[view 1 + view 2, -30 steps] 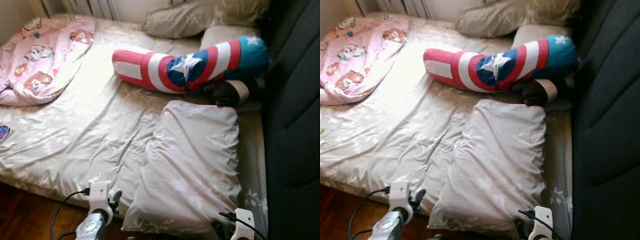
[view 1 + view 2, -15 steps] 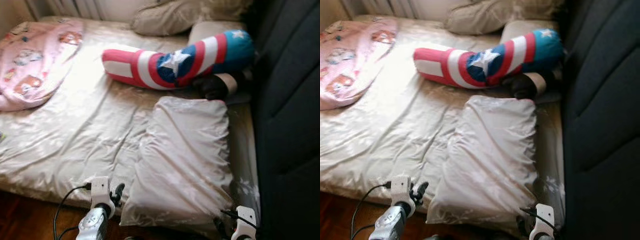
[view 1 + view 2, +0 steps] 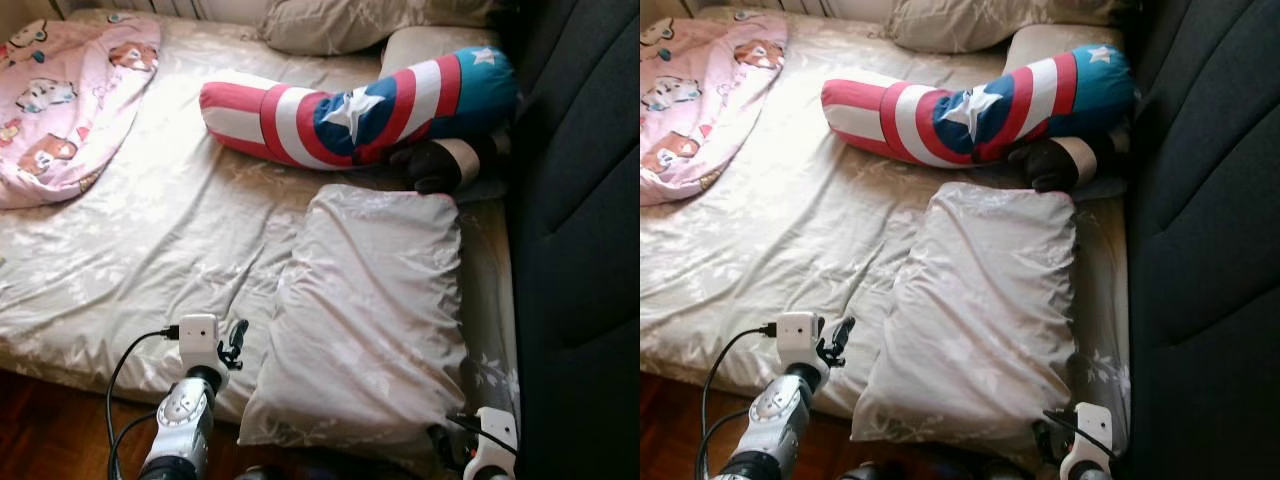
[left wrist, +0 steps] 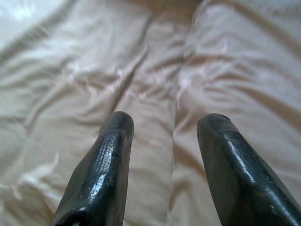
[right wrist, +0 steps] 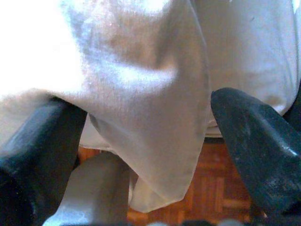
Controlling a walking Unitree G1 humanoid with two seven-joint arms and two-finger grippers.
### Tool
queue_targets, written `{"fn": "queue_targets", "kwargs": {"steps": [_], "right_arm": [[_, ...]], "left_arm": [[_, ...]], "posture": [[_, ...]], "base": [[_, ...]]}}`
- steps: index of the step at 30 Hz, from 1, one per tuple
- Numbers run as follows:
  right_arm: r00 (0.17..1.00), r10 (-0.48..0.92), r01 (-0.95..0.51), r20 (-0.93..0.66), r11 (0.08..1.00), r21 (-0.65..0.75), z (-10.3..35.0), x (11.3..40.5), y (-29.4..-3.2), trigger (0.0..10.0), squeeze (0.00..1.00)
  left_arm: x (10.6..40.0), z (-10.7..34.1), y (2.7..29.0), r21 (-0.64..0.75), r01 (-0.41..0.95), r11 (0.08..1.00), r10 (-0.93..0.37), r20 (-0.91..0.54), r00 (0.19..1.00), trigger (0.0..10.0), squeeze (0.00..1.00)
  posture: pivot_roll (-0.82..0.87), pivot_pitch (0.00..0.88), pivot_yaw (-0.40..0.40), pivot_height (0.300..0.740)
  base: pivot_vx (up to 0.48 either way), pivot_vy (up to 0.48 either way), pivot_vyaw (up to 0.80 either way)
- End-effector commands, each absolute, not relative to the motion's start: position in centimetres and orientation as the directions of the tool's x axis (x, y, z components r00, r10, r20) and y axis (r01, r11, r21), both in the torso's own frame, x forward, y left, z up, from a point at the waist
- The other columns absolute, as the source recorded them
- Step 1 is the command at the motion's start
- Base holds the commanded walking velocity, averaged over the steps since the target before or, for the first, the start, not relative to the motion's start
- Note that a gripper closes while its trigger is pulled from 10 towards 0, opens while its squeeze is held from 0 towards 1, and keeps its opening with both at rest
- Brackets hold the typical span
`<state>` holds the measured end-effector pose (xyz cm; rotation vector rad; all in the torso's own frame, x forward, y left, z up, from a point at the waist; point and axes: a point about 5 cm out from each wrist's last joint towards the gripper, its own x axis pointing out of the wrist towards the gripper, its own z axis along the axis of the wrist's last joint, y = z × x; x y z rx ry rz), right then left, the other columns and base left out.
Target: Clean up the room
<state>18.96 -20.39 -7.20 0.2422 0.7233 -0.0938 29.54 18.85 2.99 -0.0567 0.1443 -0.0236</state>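
So, from the head views, the big beige satin pillow (image 3: 365, 320) hangs off the bed's near edge, left gripper (image 3: 236, 343) beside it. Left wrist: fingers (image 4: 106, 165) apart over bare sheet, holding nothing. Right wrist: right gripper (image 5: 150, 155) gapes around the pillow's drooping corner; pinching just loose fabric could slip
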Motion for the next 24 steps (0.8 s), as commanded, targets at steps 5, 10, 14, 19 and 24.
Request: {"fn": "queue_targets", "kwargs": {"steps": [5,10,14,19,24], "right_arm": [[0.825,-0.038,0.21,-0.564,0.947,0.243,-6.5,19.2,-20.6,10.0,0.0],[0.979,-0.055,0.105,-0.194,0.96,0.258,1.0,28.3,-18.2,10.0,0.0],[0.989,-0.065,0.098,-0.137,0.961,0.257,1.6,28.1,-18.5,10.0,0.0],[0.987,-0.053,0.088,-0.15,0.968,0.237,1.0,27.2,-18.8,10.0,0.0],[0.973,-0.062,0.109,-0.221,0.972,0.206,-0.3,25.6,-19.2,10.0,0.0]], "left_arm": [[29.4,4.1,18.6,-0.032,0.062,0.998,-0.064,-0.066,0.996,10.0,0.0],[28.9,4.7,18.2,-0.012,0.094,0.996,-0.094,-0.022,0.995,10.0,0.0],[28.4,4.6,18.1,-0.002,0.111,0.994,-0.111,-0.026,0.994,10.0,0.0],[28.1,4.5,17.9,-0.007,0.113,0.994,-0.113,-0.038,0.993,10.0,0.0],[27.8,4.5,17.6,-0.011,0.122,0.992,-0.123,-0.046,0.991,10.0,0.0]], "posture": [[-0.01,0.191,-0.003,0.74],[-0.01,0.172,0.005,0.74],[-0.03,0.162,0.005,0.74],[-0.03,0.155,0.004,0.74],[-0.03,0.145,0.002,0.74]], "base": [[0.0,0.0,0.0],[0.0,0.0,0.0],[0.0,0.0,0.0],[0.0,0.0,0.0],[0.0,0.0,0.0]]}}
